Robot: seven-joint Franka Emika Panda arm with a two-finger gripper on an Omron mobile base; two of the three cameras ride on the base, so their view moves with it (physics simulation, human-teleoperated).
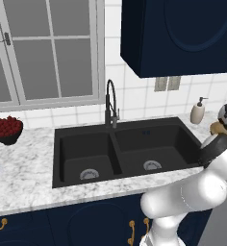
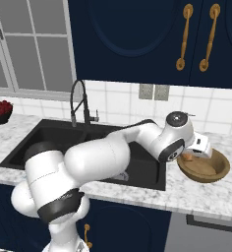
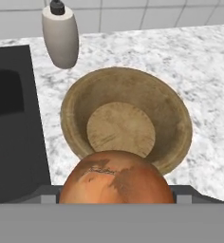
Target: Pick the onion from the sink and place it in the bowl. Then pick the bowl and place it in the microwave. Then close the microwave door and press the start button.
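Above the near rim of the bowl (image 3: 126,126), the onion (image 3: 116,178) sits clamped between wide-set jaws, carried clear of the sink (image 1: 122,151) so it can drop inside. On the bench (image 3: 199,61) behind stands a soap dispenser (image 3: 60,35). The onion hides the fingertips, so the contact itself is hard to make out.

The bowl (image 3: 128,114) at the middle of the hand view looks like light-brown wood, matt and faintly grained. Below it the onion (image 3: 116,178) has a smooth orange-tan skin with a slight sheen (a few dark flecks near its top). The counter (image 3: 204,71) is glossy white-grey marble. The sink (image 1: 122,149) is matt black, its drains silvery metal. The soap dispenser (image 3: 60,38) looks smooth and beige.
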